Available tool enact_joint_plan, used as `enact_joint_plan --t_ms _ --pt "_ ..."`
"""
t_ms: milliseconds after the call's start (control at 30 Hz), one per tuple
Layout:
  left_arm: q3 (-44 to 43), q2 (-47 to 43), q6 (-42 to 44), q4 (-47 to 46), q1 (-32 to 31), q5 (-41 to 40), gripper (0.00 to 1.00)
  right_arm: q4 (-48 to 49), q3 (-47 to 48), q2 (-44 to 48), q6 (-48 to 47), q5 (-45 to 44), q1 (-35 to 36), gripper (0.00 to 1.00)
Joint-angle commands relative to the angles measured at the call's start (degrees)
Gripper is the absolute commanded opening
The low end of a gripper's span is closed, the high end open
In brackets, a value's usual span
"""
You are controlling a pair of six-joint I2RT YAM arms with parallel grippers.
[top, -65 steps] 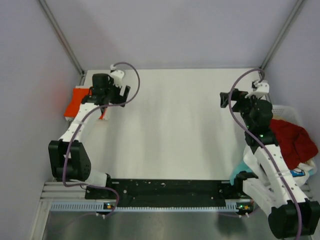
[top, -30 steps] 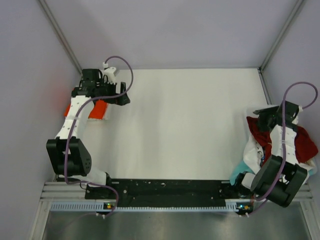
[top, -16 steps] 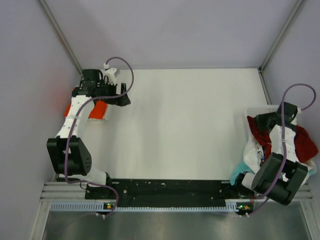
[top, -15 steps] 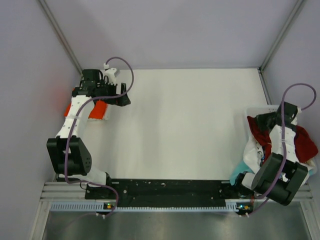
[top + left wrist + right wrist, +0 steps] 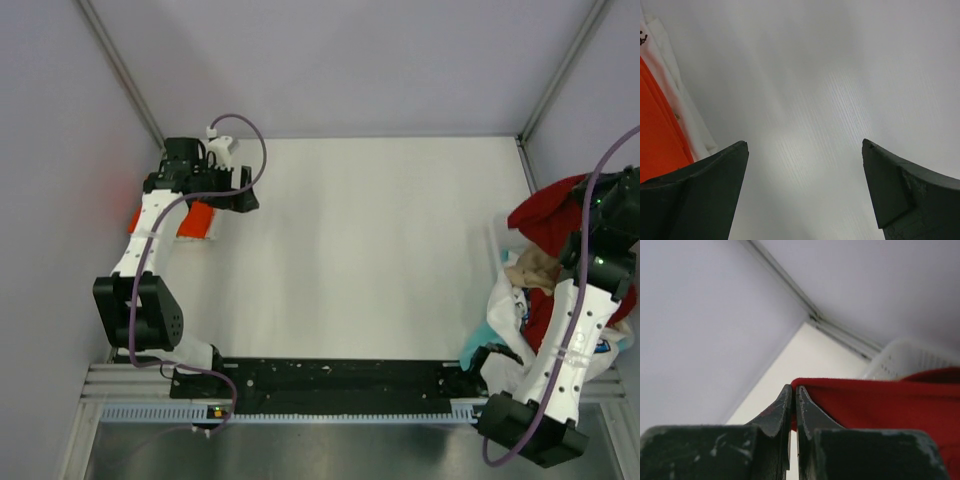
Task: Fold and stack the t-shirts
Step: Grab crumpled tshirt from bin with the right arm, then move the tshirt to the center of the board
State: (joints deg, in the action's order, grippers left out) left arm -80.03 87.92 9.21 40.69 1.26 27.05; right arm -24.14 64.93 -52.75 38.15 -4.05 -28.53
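My right gripper (image 5: 598, 203) (image 5: 794, 390) is shut on a fold of the dark red t-shirt (image 5: 548, 207) (image 5: 880, 400) and holds it up above the white basket (image 5: 905, 357). The cloth hangs down from the jaws. Under it a beige t-shirt (image 5: 530, 268) and a white printed t-shirt (image 5: 506, 308) lie in the pile. At the table's left edge sits a folded orange-red t-shirt (image 5: 197, 218) (image 5: 655, 135) on a white one (image 5: 682, 107). My left gripper (image 5: 238, 196) (image 5: 804, 145) hovers open just right of that stack, nothing between its fingers.
The basket (image 5: 497, 240) stands at the table's right edge by the right arm's base. A teal cloth (image 5: 479, 336) pokes out at its near corner. Grey walls and metal frame posts close in on the table at left, right and back.
The right gripper closed on the dark red t-shirt in the basket and lifted it up. The beige t-shirt now shows. The left arm has stayed put.
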Motion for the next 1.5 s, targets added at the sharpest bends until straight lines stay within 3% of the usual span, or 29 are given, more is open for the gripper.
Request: enact_joint_plan --t_ms 0,100,300,433,533,633,733,867,1100,1233,1367,1467 --pt "-2.59 -1.87 0.90 -0.52 -0.03 -1.64 0.99 4.44 10.73 1.34 -8.96 -5.88 3.03 0.00" --pt "-2.41 -2.05 0.72 -0.78 -0.03 -1.56 0.99 5.16 20.99 -2.86 -14.05 -6.32 9.79 0.00" --pt "-2.15 -2.58 -0.07 -1.40 -0.03 -2.87 0.99 6.56 41.13 -14.03 -25.21 -12.38 36.05 0.00" --pt "-2.06 -3.02 -0.51 -1.93 0.24 -5.86 0.99 9.46 48.96 -21.93 -33.99 -10.98 53.80 0.00" --pt "-2.15 -3.02 -2.09 -2.72 0.94 -10.07 0.99 8.15 55.90 -28.96 -37.80 -3.55 64.28 0.00" --pt "-2.15 -2.84 -3.06 -3.07 1.99 -14.20 0.99 7.35 58.29 -34.86 -32.19 10.96 67.11 0.00" --pt "-2.32 -2.84 -3.41 -3.42 3.75 -16.76 0.99 6.83 55.85 -39.70 -31.20 14.95 68.96 0.00" --pt "-2.68 -3.19 -3.50 -3.33 6.47 -19.31 0.99 5.69 46.81 -43.22 -37.52 21.18 71.33 0.00" --pt "-2.59 -3.72 -2.45 -3.07 8.41 -18.44 0.99 5.86 36.42 -37.00 -39.56 16.71 69.50 0.00" --pt "-3.11 -3.98 0.19 -1.75 8.41 -9.93 0.99 5.86 32.20 -33.74 -39.73 17.58 68.17 0.00" --pt "-4.69 -4.25 1.07 -0.44 8.41 -2.89 0.99 8.48 31.23 -36.35 -36.24 21.46 70.18 0.00" --pt "-6.71 -4.07 -0.25 -0.43 8.85 -8.39 0.99 9.38 35.16 -43.72 -35.07 22.85 75.71 0.00"
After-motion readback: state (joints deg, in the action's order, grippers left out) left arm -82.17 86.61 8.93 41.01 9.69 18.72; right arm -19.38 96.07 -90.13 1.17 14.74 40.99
